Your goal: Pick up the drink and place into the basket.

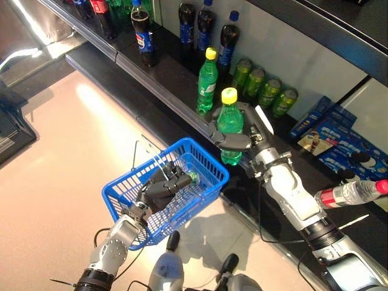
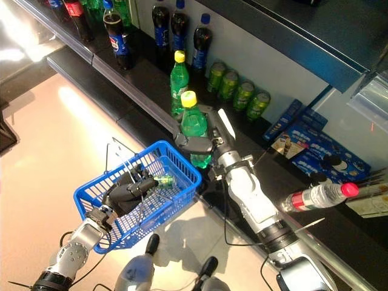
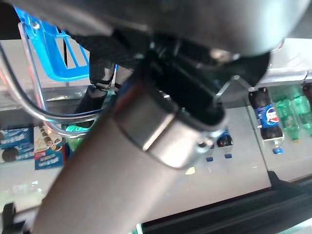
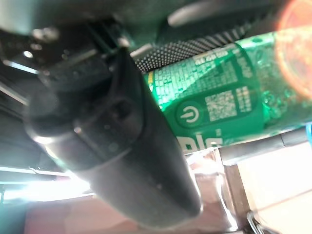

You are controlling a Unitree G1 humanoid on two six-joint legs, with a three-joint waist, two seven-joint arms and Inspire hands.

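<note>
Green soda bottle [image 1: 230,126], one of two, is gripped upright in the right hand [image 1: 239,134] beside the blue basket [image 1: 209,159], whose handle the left hand [image 1: 159,188] clasps.

A green drink bottle [image 1: 230,124] with a yellow cap stands upright at the shelf's edge, just beside the blue basket [image 1: 209,159] at its two o'clock corner.

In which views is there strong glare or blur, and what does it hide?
Left eye view: bright glare on the floor at the upper left. Right wrist view: the right hand is blurred from closeness, and an orange flare covers the end of the green bottle. Left wrist view: the blurred arm hides most of the blue basket.
</note>
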